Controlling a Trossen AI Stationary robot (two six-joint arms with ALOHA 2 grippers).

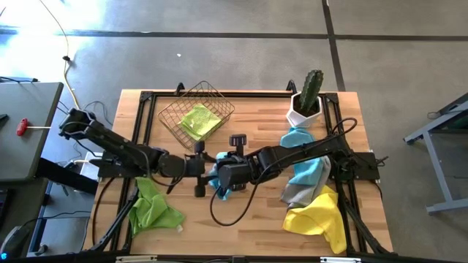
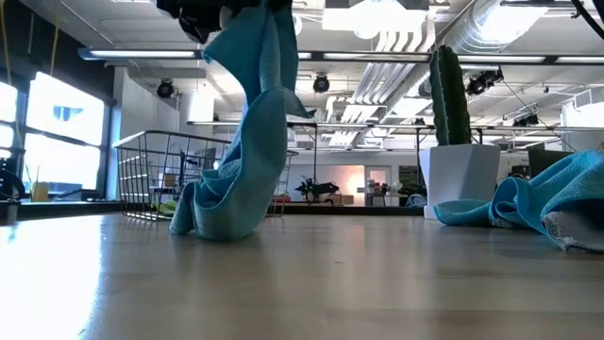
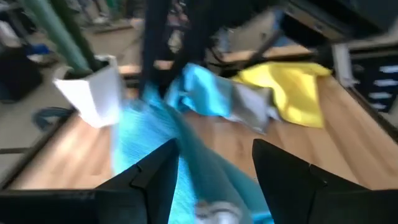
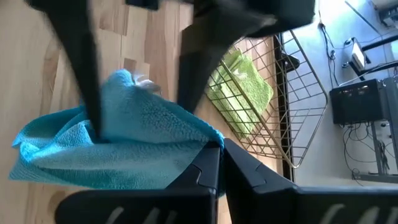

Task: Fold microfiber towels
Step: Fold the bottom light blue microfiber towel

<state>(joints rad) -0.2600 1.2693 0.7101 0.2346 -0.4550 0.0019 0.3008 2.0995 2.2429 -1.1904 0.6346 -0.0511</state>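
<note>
The high view looks straight down on the whole table (image 1: 241,219). The low view sits at tabletop level, looking across the wood into the room, close to the hanging blue towel (image 2: 241,161). Each wrist view looks past its own dark fingers, very near that towel. The cactus pot (image 1: 303,111) appears in the high, low and left wrist views; the wire basket (image 4: 273,106) appears in the high, low and right wrist views.
</note>
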